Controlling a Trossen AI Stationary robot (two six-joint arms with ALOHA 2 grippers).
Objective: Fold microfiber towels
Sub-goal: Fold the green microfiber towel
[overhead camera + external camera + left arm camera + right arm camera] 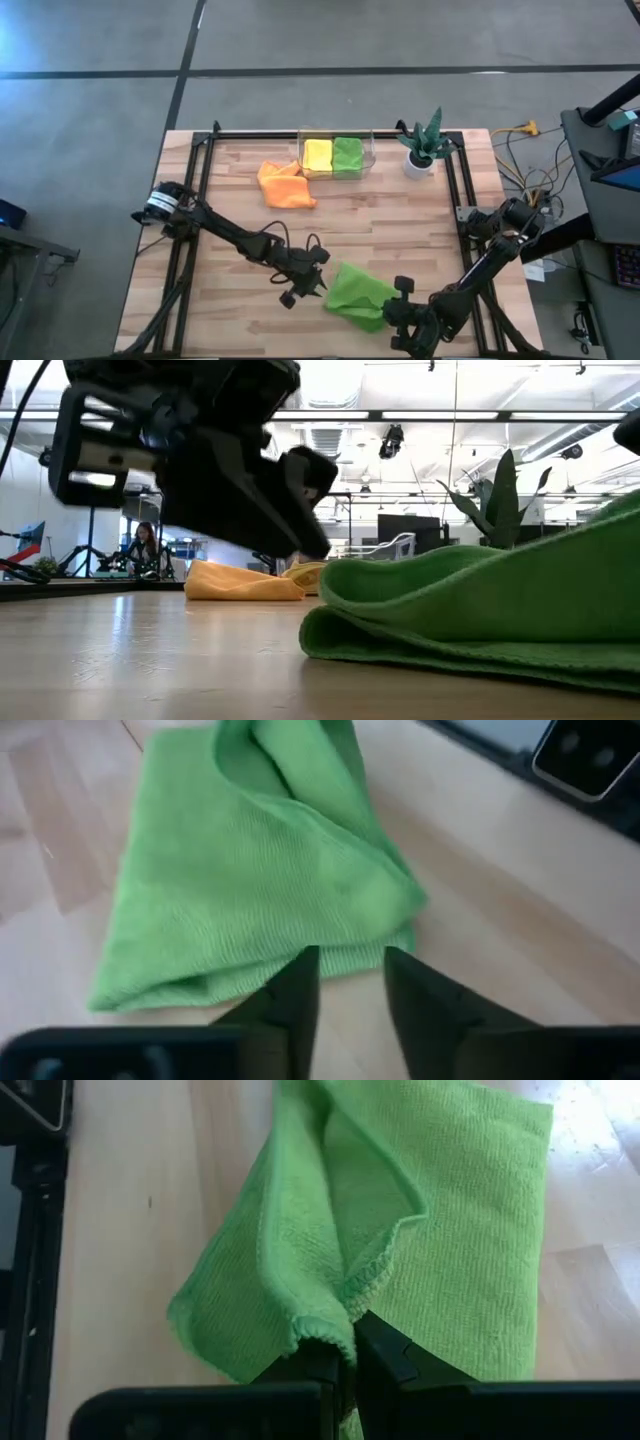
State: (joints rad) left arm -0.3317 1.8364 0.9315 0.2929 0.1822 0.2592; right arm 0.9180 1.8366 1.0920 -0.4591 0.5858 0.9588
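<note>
Near the front edge of a butcher-block table [390,225], a lime green towel [357,294] lies loosely doubled over, its fold line and stitched hem showing in the right wrist view. The right gripper [347,1362] is clenched on that towel's hem [372,1270], fingers pressed together with cloth pinched between them. The left gripper [350,982] sits just beside the towel's opposite edge, its two dark fingers [292,995] parted with a narrow gap and nothing between them, bare wood beneath.

Farther back, an orange towel [284,185] lies crumpled on the open boards, well apart from the green one. Behind it, a clear bin [368,152] at the table's far edge holds a yellow towel [317,155] and a second lime green towel [348,156], side by side. A spiky green plant in a white pot [421,150] stands just to the right of the bin, near the far right corner.

Open wood stretches across the middle of the table between the orange towel and the front towel, and along the left side. A black frame [200,160] runs along the table's left, back and right edges. From table height, the folded green cloth [480,610] fills the foreground right, the left gripper's dark body [200,455] above and left.

No legible brand, label or writing appears anywhere.
</note>
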